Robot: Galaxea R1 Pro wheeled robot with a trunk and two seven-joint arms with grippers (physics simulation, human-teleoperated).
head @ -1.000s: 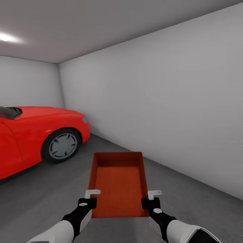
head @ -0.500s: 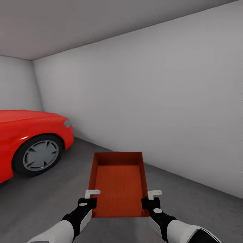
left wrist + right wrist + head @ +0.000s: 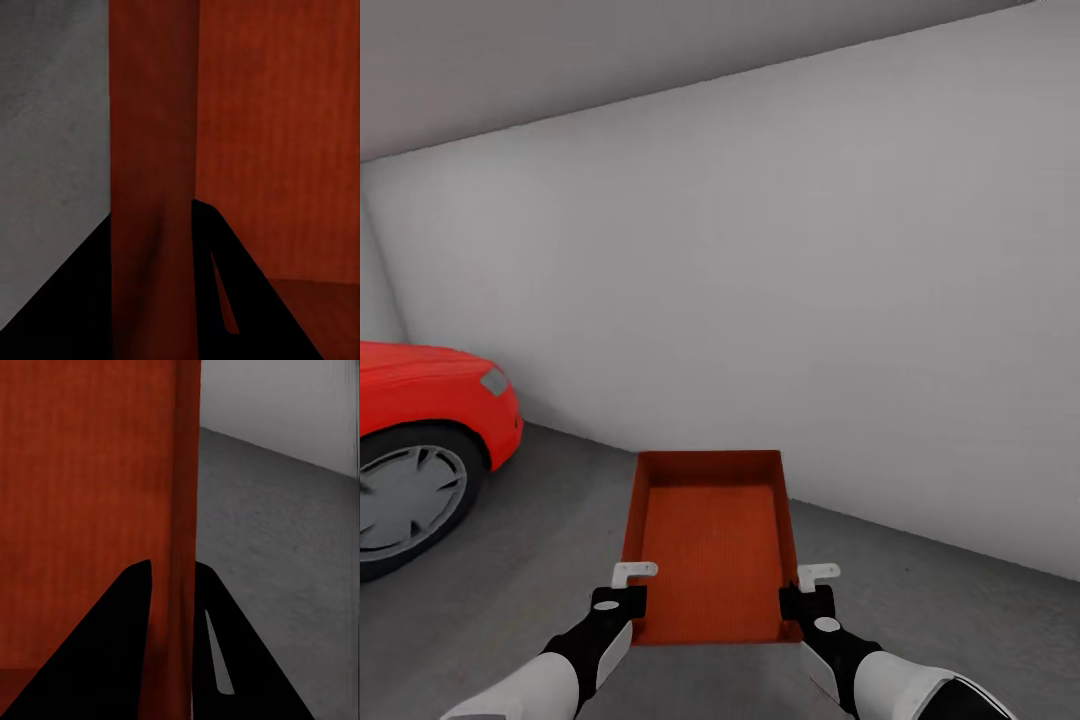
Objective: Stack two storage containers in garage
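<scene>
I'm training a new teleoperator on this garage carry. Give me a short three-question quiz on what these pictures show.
1. True or false: the orange-red rectangular open-top bin rests on the dark grey concrete floor.
2. What holds its long walls? A) left gripper alone B) left gripper and right gripper C) neither
3. Fill in: the red car stands on the robot's ____ side.

Key: 1 false, it is carried; 2 B, each gripper clamps one wall; 3 left.
</scene>
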